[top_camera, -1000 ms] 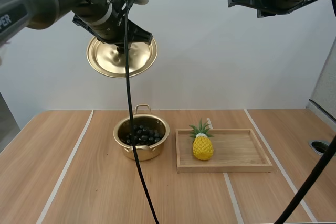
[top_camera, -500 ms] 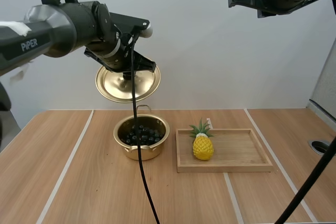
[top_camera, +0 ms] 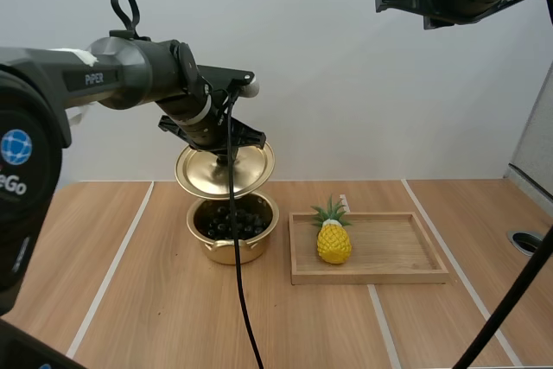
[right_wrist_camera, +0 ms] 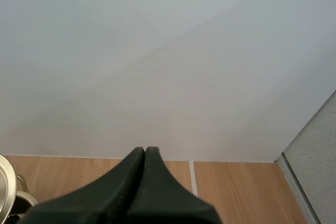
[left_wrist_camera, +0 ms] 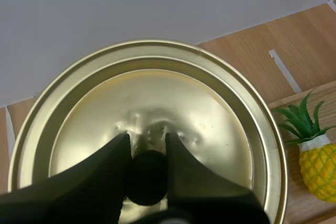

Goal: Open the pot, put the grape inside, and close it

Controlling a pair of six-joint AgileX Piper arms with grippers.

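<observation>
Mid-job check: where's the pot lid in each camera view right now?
High view: lid hangs from the left end effector, just above the pot.
Left wrist view: lid lies under the fingers, which pinch its knob; pineapple beside it.
Right wrist view: sliver of lid rim left of the pot's handle.
Shared landmark: the wooden table.

Lid (left_wrist_camera: 157, 93): shiny gold, with pale, blurred reflections across its face.
Knob (left_wrist_camera: 147, 179): black.
Pot (top_camera: 230, 253): glossy gold, like the lid.
Grapes (top_camera: 232, 222): very dark, near black, with small glints.
Pineapple (top_camera: 333, 244): yellow body with a fine criss-cross pattern, white band, green leaves.
Tray (top_camera: 389, 244): light wood with straight grain lines.
Table (top_camera: 130, 300): warm light wood grain, crossed by thin pale stripes.
Left gripper (left_wrist_camera: 147, 139): black.
Right gripper (right_wrist_camera: 145, 150): black.
Wall (top_camera: 346, 84): plain pale grey.
</observation>
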